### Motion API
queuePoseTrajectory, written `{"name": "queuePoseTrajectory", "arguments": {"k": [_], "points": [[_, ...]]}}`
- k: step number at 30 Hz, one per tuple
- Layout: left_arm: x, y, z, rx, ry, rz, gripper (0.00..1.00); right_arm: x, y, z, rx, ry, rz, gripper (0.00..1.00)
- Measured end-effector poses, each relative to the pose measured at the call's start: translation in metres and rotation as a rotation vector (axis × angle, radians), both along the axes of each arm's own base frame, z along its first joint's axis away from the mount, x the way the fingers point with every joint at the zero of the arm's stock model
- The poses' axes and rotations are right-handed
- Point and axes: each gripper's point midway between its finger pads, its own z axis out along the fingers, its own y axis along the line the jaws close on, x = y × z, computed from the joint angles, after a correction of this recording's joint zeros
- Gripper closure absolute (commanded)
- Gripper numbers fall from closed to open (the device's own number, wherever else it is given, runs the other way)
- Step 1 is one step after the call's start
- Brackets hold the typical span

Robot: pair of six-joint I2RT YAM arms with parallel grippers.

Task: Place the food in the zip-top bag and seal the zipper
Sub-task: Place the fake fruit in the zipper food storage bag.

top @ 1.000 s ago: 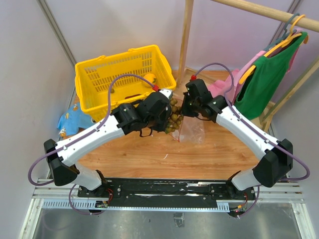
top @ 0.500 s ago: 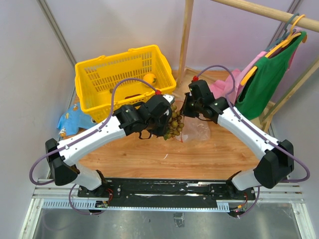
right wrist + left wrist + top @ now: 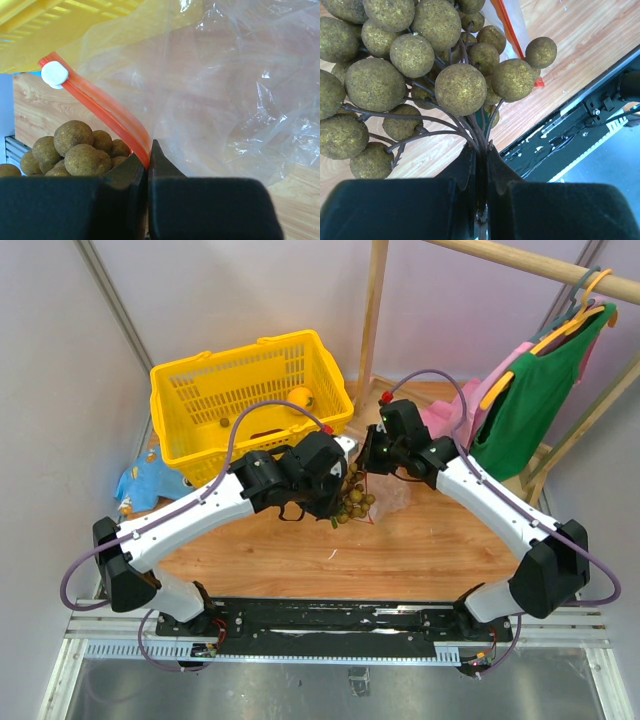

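My left gripper point(image 3: 481, 150) is shut on the stem of the olive-brown grape bunch point(image 3: 420, 75), which hangs in the middle of the top view point(image 3: 352, 502), just left of the bag. My right gripper point(image 3: 148, 150) is shut on the red-orange zipper strip point(image 3: 107, 112) of the clear zip-top bag point(image 3: 225, 90) and holds its mouth edge up. The white slider tab point(image 3: 54, 74) sits at the strip's far end. The bag point(image 3: 395, 502) hangs below my right gripper point(image 3: 372, 455). A yellow-orange fruit point(image 3: 300, 397) lies in the basket. The dark purple piece lies in the basket too.
The yellow basket point(image 3: 200, 390) stands at the back left. A blue packet point(image 3: 145, 485) lies beside it at the table's left edge. A wooden rack with green and pink clothes point(image 3: 530, 390) stands at the back right. The arms' black base rail point(image 3: 340, 620) runs along the near edge.
My left gripper has carried the grape bunch a little down. My right gripper has kept hold of the bag's mouth.
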Motion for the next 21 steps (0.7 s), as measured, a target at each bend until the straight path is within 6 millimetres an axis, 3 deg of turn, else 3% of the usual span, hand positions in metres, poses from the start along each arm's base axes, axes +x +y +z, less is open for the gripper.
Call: {"name": "queuePoseTrajectory", "arguments": {"k": [4,11,21], "points": [[0.005,0.003,0.003,0.017,-0.017,0.027,1.00,0.001,0.003,0.004,0.007,-0.025,0.034,0.99],[0.035,0.017,0.017,0.107,-0.106,0.185,1.00,-0.003,0.005,0.006,0.006,-0.045,0.082,0.97],[0.055,0.038,-0.003,0.252,-0.112,0.299,1.00,-0.011,0.011,0.007,0.023,-0.035,0.150,0.99]]}}
